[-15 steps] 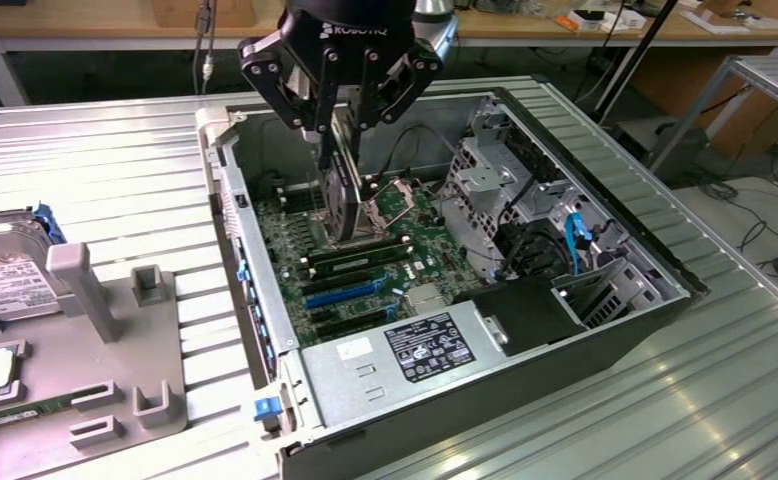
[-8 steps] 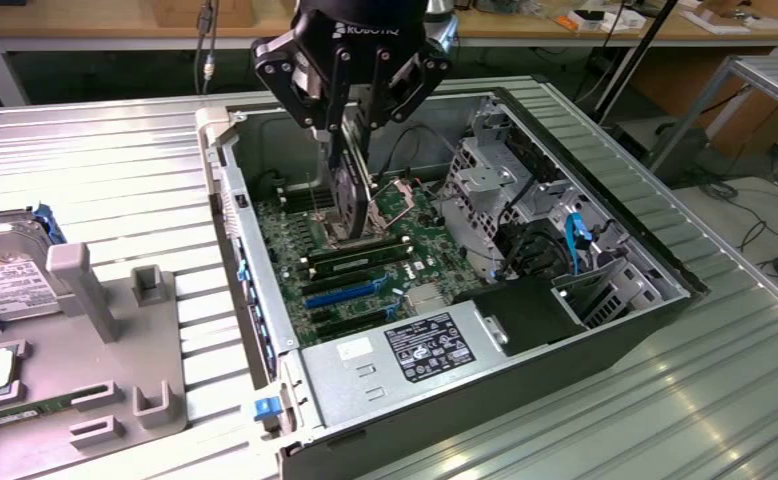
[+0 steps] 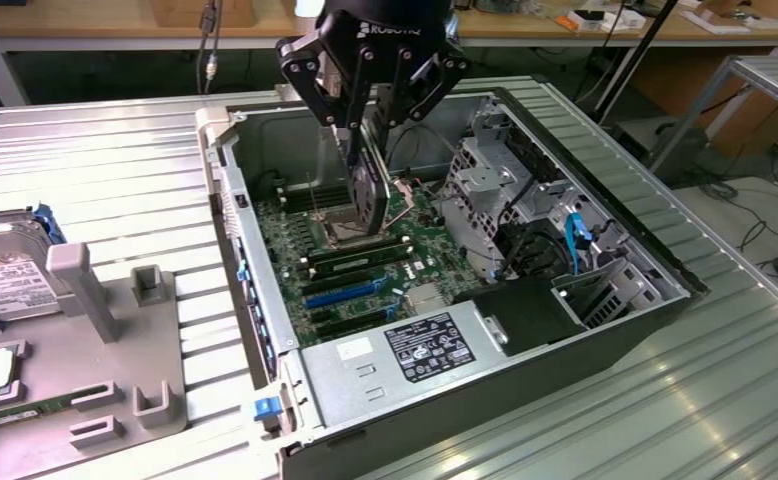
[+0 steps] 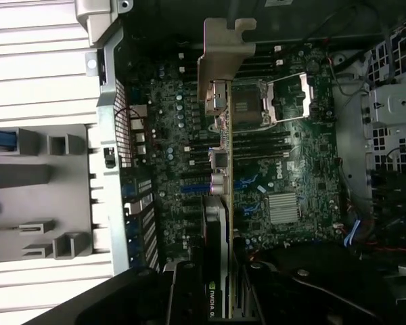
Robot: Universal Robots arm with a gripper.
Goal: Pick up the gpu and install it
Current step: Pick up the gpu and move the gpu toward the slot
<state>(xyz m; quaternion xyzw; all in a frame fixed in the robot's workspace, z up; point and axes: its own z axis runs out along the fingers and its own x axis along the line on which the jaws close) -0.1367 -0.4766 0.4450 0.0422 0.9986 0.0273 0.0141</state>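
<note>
Carrying everything, worktop: ribbed metal sheeting ran across the exterior view from upper left to lower right.
computer case: lay on its side with the panel off, filling the middle of the exterior view, its interior facing up.
fixture tray: grey moulded block sat at the exterior view's lower left, just beside the computer case.
motherboard: green board lay flat on the floor of the computer case, with blue and black slots near the centre of the frame.
pincer: black, hung at the upper middle of the exterior view over the open computer case, its fingers clamped on the upper end of the gpu.
gpu: stood on edge, nearly vertical, below the pincer and over the motherboard, near the CPU socket. Whether its lower edge touched the board could not be told.
power supply: silver box with a dark label sat at the lower middle of the computer case.
hard drive: silver with a white label, rested at the exterior view's left edge, near the fixture tray.
bracket: silver metal end of the gpu, pointed away from the pincer in the wrist view.
</note>
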